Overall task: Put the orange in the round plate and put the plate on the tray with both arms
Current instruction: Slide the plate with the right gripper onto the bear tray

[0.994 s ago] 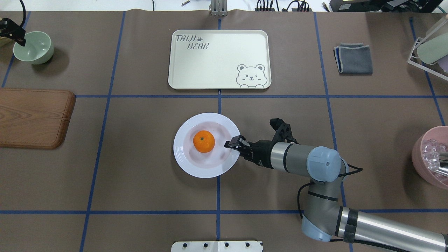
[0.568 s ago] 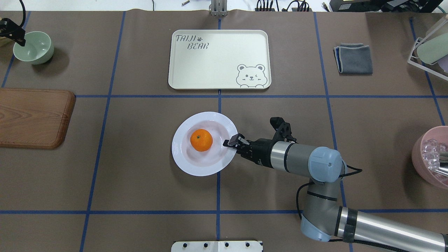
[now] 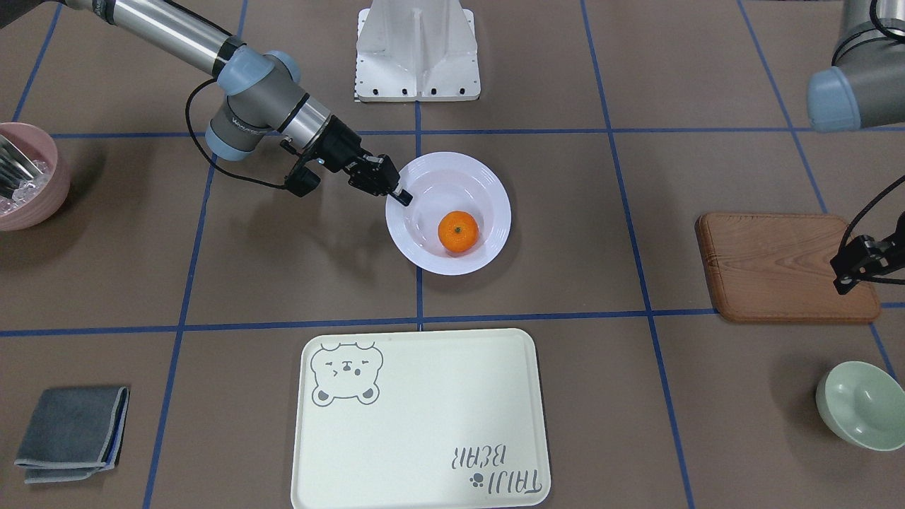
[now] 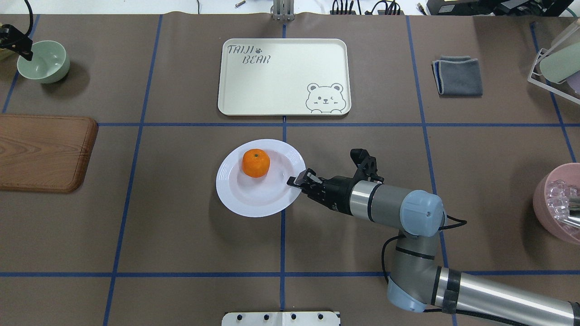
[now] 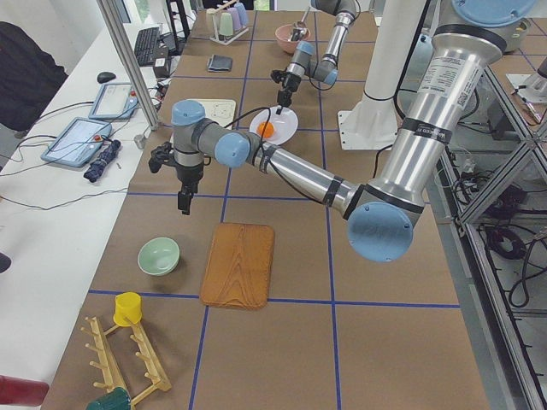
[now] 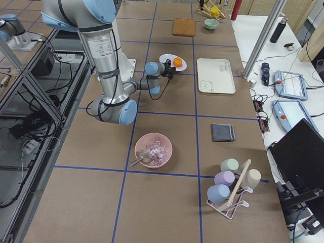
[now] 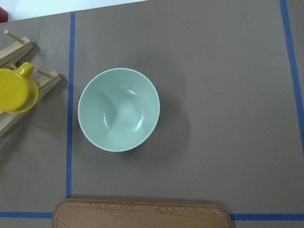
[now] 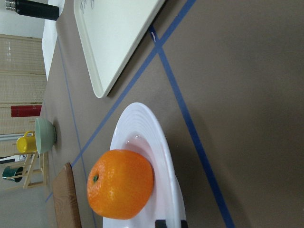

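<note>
The orange (image 4: pixel 256 163) lies in the white round plate (image 4: pixel 253 203), against its far side. My right gripper (image 4: pixel 297 180) is shut on the plate's right rim and holds it tilted over the table. In the right wrist view the orange (image 8: pixel 121 183) fills the plate's hollow just past the fingertips (image 8: pixel 170 223). The cream tray (image 4: pixel 283 77) sits beyond the plate with nothing on it. My left gripper (image 4: pixel 26 53) hangs far to the left, above a pale-green bowl (image 4: pixel 44 63); I cannot tell whether it is open or shut.
A wooden board (image 4: pixel 43 151) lies at the left edge. A folded grey cloth (image 4: pixel 457 75) is at the back right, a cup rack (image 4: pixel 555 63) beyond it. A pink bowl (image 4: pixel 559 203) stands at the right edge.
The right gripper has carried the plate up and to the left, toward the tray. The orange has rolled to the plate's far side. The left arm has not moved.
</note>
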`<state>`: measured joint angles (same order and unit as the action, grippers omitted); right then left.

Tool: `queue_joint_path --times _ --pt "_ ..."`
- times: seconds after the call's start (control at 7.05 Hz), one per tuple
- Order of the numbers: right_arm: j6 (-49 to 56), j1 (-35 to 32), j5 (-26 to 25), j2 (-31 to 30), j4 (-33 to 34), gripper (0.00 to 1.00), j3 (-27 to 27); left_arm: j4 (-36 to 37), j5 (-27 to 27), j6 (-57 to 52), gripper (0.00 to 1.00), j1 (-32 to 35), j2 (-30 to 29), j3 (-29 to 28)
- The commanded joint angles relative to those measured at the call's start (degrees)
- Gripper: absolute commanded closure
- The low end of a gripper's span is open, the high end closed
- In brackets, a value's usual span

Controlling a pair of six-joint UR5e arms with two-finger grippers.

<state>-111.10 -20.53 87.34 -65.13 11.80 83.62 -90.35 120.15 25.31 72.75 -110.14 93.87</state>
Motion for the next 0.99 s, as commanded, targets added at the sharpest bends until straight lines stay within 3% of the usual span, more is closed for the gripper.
queue_joint_path --times 0.0,0.57,0.85 --pt "-0.08 -0.30 -2.60 0.52 -2.66 1.00 -0.03 0.00 -0.01 0.00 0.01 -0.07 0.02 -0.09" --pt "-0.77 -7.39 -7.09 4.90 0.30 1.00 -2.30 -0.27 -0.01 0.00 0.01 -0.07 -0.42 -1.76" --pt "-5.26 -12.41 -7.01 12.52 8.72 1.00 -10.88 -0.27 -0.01 0.27 0.01 -0.07 -0.60 -2.02"
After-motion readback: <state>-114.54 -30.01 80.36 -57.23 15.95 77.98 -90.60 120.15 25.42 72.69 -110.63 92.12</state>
